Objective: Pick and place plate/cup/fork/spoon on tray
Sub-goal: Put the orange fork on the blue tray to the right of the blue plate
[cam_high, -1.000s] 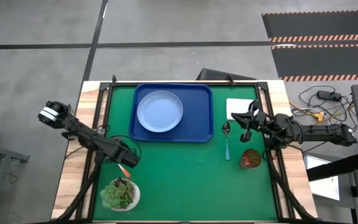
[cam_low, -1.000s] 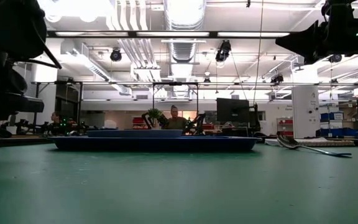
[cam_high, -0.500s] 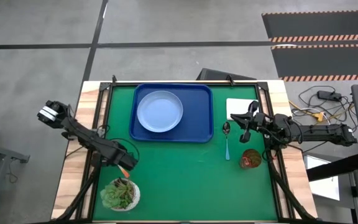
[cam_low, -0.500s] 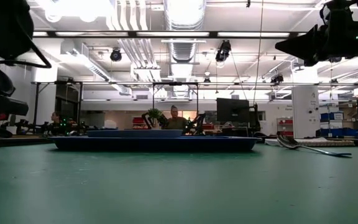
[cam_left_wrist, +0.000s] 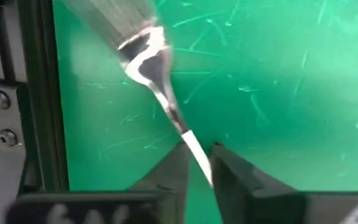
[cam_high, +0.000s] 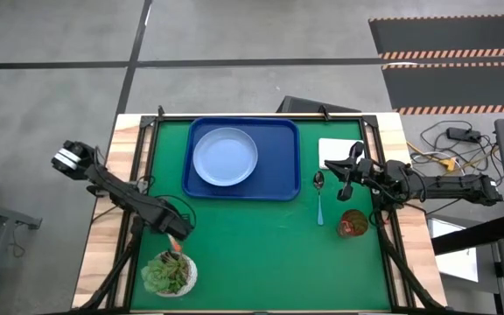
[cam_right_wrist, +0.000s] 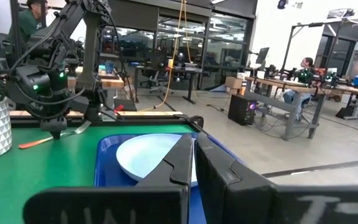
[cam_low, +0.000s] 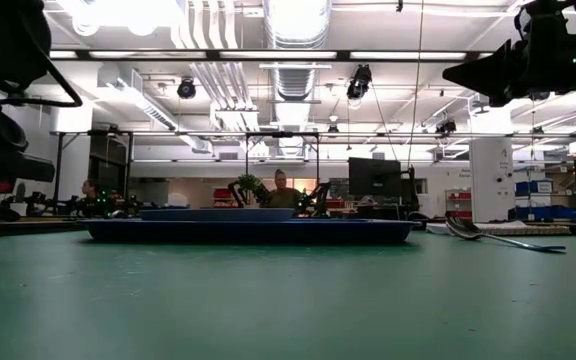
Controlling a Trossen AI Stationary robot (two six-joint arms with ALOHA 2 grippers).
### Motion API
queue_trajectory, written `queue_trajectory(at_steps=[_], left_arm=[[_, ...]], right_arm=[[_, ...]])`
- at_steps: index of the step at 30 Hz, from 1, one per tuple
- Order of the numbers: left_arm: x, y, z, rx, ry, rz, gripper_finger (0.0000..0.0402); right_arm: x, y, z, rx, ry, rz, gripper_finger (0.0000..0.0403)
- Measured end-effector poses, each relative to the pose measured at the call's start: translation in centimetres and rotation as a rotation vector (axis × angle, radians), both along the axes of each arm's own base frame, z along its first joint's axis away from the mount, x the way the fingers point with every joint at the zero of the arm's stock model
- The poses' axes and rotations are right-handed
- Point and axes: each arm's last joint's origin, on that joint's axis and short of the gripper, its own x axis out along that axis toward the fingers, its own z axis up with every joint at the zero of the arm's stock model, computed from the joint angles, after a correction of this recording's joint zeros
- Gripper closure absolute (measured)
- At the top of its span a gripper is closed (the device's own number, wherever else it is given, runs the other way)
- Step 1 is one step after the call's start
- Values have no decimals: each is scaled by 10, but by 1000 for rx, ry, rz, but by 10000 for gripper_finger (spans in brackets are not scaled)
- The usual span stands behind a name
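The fork (cam_high: 178, 248), orange handle and silver tines, is held just above the green mat near the table's left edge. My left gripper (cam_high: 176, 233) stands over it, pointing down and shut on it. The pale-blue plate (cam_high: 224, 156) rests in the dark-blue tray (cam_high: 278, 179) at the far middle. The blue-handled spoon (cam_high: 319, 199) lies flat on the mat right of the tray. The dark-red cup (cam_high: 353, 224) stands upright beside the spoon. My right gripper (cam_high: 346, 178) hovers level above the spoon's far end, shut on nothing. My left gripper pinches the fork's thin metal shank (cam_left_wrist: 188, 140) between its two fingers, just behind the tines (cam_left_wrist: 114, 22). The fingers (cam_left_wrist: 173, 171) come from above, pointing down, and lie across the fork. The fork is lifted off the mat (cam_right_wrist: 39, 142).
A white pot with a green succulent (cam_high: 168, 274) stands close to the near side of my left gripper. A white square pad (cam_high: 338, 150) lies under my right arm at the far right. Bare green mat spreads between the tray and the near edge.
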Motion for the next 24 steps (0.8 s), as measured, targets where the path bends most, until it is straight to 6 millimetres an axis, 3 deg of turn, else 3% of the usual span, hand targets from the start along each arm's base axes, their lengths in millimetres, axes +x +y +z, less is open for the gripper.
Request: queue_trajectory(at_steps=[2, 10, 16, 24], left_arm=[[0, 0, 0, 4, 5, 6, 391], [0, 1, 6, 61, 28, 2, 398], [10, -3, 41, 111, 50, -11, 400], [37, -11, 85, 228, -162, -94, 401]], right_arm=[[0, 0, 0, 0, 1, 0, 394], [0, 0, 0, -12, 5, -1, 394], [0, 0, 0, -14, 6, -1, 394], [0, 0, 3, -15, 1, -1, 394]])
